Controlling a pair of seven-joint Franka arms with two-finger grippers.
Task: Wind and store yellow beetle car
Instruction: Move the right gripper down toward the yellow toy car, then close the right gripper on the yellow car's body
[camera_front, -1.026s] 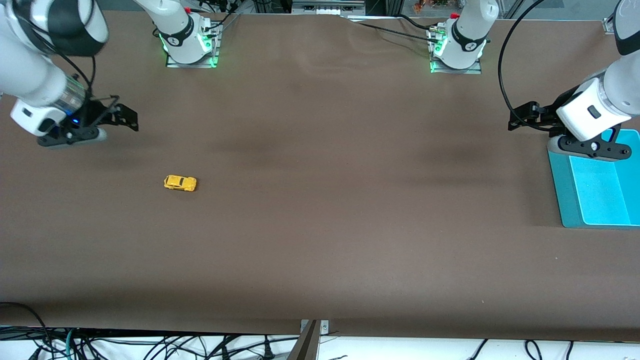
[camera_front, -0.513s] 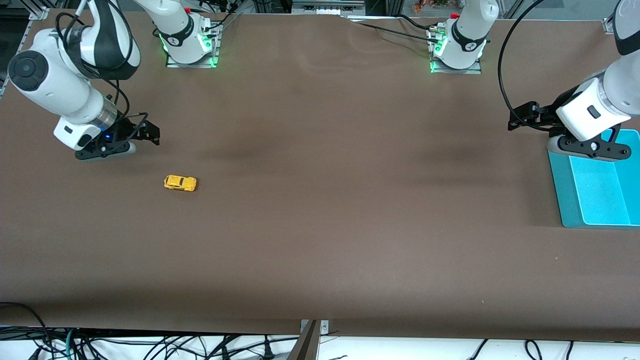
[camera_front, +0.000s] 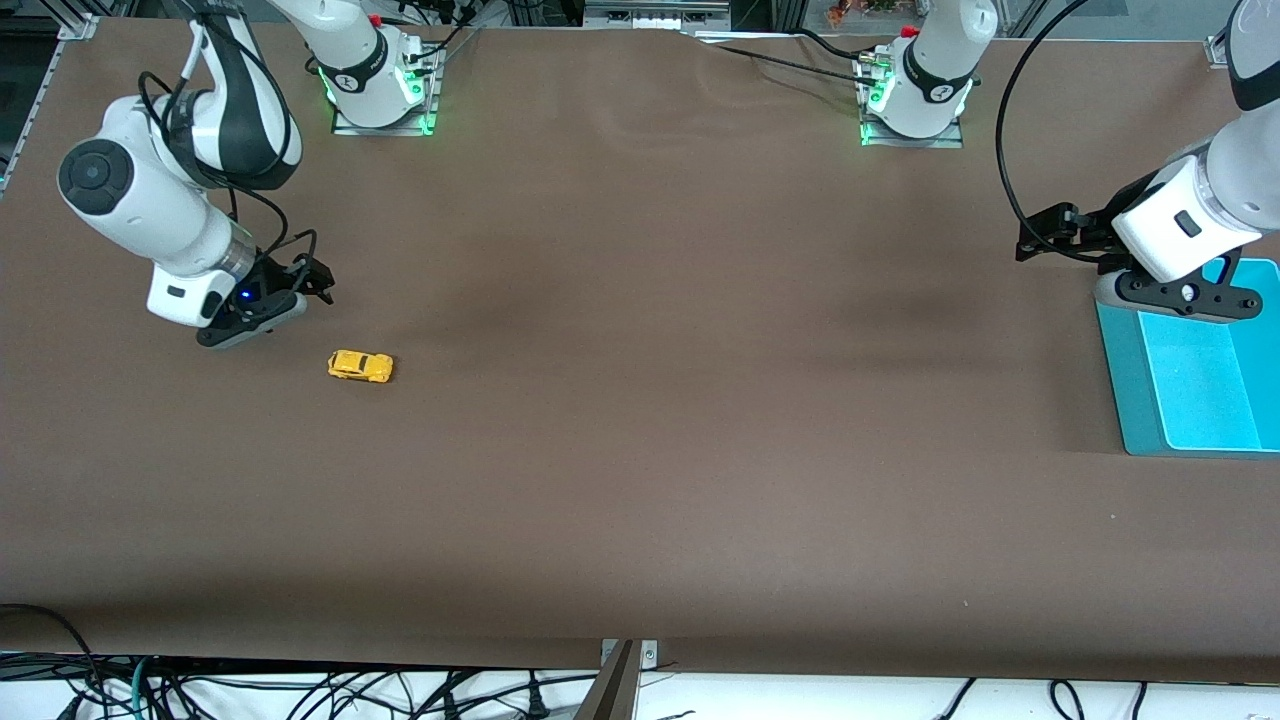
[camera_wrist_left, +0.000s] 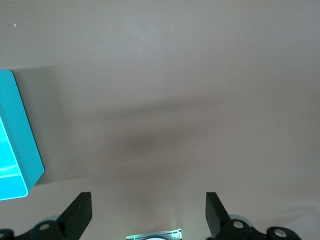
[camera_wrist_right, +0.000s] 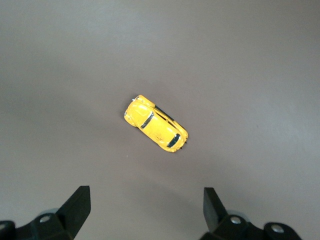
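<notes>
While the car (camera_front: 361, 366) sits on the bench (camera_front: 640, 450) toward the right arm's end, the right claw (camera_front: 312, 280) hovers wide just beside it; the left claw (camera_front: 1040, 240) waits wide by the bin (camera_front: 1120, 380). Closing off-centre could skid the car away

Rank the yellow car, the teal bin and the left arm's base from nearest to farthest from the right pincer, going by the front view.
From the right pincer:
1. yellow beetle car, on the table just by it.
2. left arm's base, along the robots' edge.
3. teal bin, at the left arm's end of the table.
</notes>
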